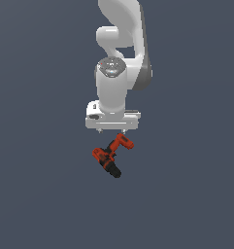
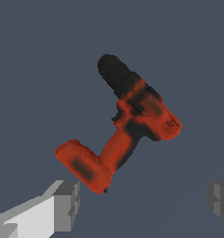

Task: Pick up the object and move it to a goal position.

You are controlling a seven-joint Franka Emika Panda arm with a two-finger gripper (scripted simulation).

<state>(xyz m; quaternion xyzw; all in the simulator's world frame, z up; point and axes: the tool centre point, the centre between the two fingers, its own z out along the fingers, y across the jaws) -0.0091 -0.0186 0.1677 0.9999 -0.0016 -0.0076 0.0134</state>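
The object, a small orange-red L-shaped power drill (image 1: 111, 155) with a black nose, lies on the dark grey floor. Its black nose points toward the lower right of the exterior view. My gripper (image 1: 112, 130) hangs just above the drill's handle end, apart from it. In the wrist view the drill (image 2: 127, 128) lies flat on its side beyond my gripper (image 2: 142, 200). The grey fingertips (image 2: 67, 204) stand wide apart, one near the drill's battery base and the other at the frame's edge. The gripper is open and holds nothing.
The white arm (image 1: 121, 48) rises behind the hand toward the top of the exterior view. A plain dark grey floor (image 1: 41, 194) surrounds the drill on all sides. No other objects show.
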